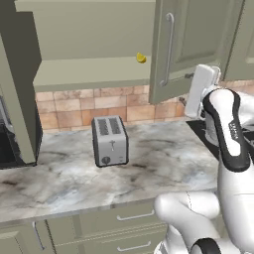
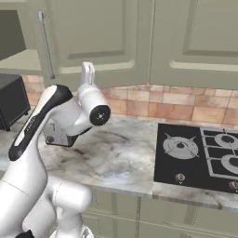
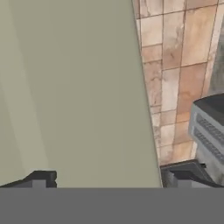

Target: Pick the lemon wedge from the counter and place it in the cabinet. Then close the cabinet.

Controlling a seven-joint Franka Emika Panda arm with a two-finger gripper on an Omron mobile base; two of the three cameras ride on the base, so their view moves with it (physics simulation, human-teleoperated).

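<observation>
Lemon wedge [image 1: 141, 58] sits on the shelf inside the cabinet [image 1: 89, 69], near the shelf's right end, just left of the open right-hand door [image 1: 191, 44] — placing step looks done. Gripper [image 3: 107, 179] empty, fingers spread wide apart, its camera close against the door's flat green face. Counter [image 1: 163, 163] below the cabinet carries the toaster [image 1: 110, 141], no wedge on it. Left-hand door [image 1: 20, 89] also stands open. Remaining, by my judgement: swing the doors shut — none closed yet.
</observation>
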